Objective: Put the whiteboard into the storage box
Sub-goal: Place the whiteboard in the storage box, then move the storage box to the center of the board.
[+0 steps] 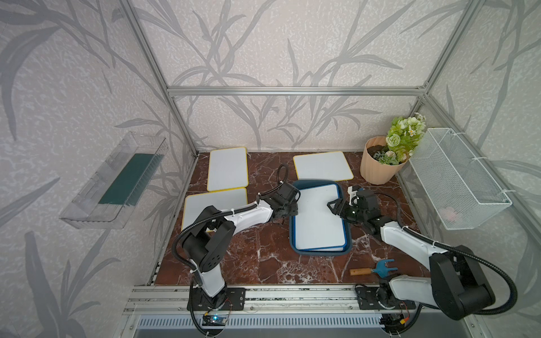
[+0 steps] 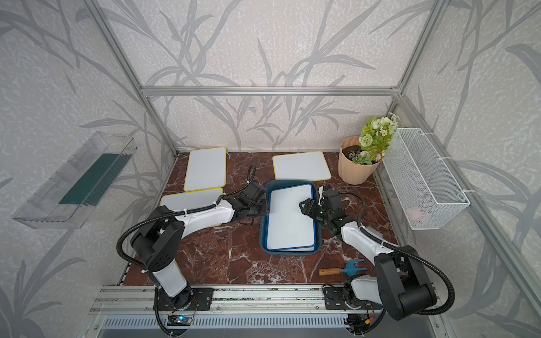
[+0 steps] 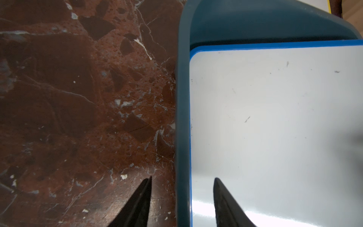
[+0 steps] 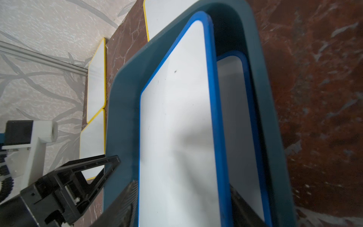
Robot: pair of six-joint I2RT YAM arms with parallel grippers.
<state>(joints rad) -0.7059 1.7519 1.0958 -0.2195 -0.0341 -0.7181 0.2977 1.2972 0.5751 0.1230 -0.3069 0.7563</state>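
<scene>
Teal-blue plastic marks the storage box (image 1: 322, 253), which sits on the red-brown marble tabletop (image 1: 263, 263) a little right of its centre, long side running from the near edge toward the far edge. Inside it lies a blue-edged whiteboard (image 1: 317, 222), white face up, filling most of the box. A 2nd blue-edged whiteboard (image 4: 233, 118) shows beneath it in the right wrist view, peeking out along 1 long side.

At the box's left wall, the left gripper (image 3: 183, 178) has its jaws spread and is holding nothing. In the left wrist view, 1 finger (image 3: 137, 206) is over the bare marble and the other finger (image 3: 225, 206) over the whiteboard's white face, with the box wall between them.

Over the right side of the box is the right gripper (image 1: 335, 208), its jaws also spread wide. In the right wrist view the top whiteboard's long blue edge runs between its 2 fingers (image 4: 117, 212), and neither is seen pressing on it.

3 yellow-edged whiteboards lie flat outside the box: 1 (image 1: 227, 169) by the far left corner, 1 (image 1: 215, 204) just nearer along the left edge and partly under the left arm, and 1 (image 1: 323, 166) at the far edge just beyond the box. A peach flower pot (image 1: 377, 166) stands in the far right corner. A small blue fork tool with a wooden handle (image 1: 374, 269) lies near the near right corner.
</scene>
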